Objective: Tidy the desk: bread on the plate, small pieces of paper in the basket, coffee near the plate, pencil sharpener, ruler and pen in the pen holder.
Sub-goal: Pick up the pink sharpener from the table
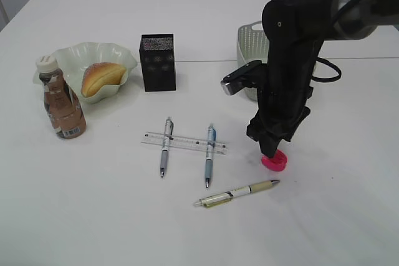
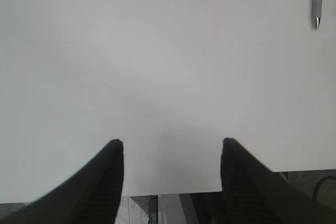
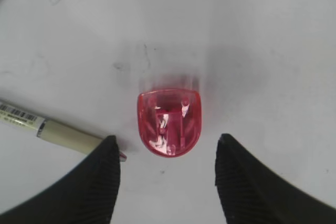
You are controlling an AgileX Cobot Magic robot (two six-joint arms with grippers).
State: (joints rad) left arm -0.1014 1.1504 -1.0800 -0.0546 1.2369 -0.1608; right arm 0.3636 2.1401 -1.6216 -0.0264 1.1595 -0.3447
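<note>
White tabletop point(image 1: 93, 216) is carrying a clear plastic ruler point(image 1: 184, 142) under two pens, with a cream pen point(image 1: 237, 194) lying near the pink plastic pencil sharpener point(image 1: 275, 161), over which the right arm is reaching down. Left gripper point(image 2: 172, 150) is hanging spread and empty near the table's front edge. Right gripper point(image 3: 167, 153) is straddling the sharpener, fingers released, cream pen's tip beside its left finger point(image 3: 100, 177).

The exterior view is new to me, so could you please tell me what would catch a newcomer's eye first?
The black right arm dominates, its open right gripper poised directly over a bright pink pencil sharpener on the white table. To the left, two pens lie across a clear ruler, with a third pen nearer the front. At far left, bread sits in a wavy plate beside a coffee bottle.
</note>
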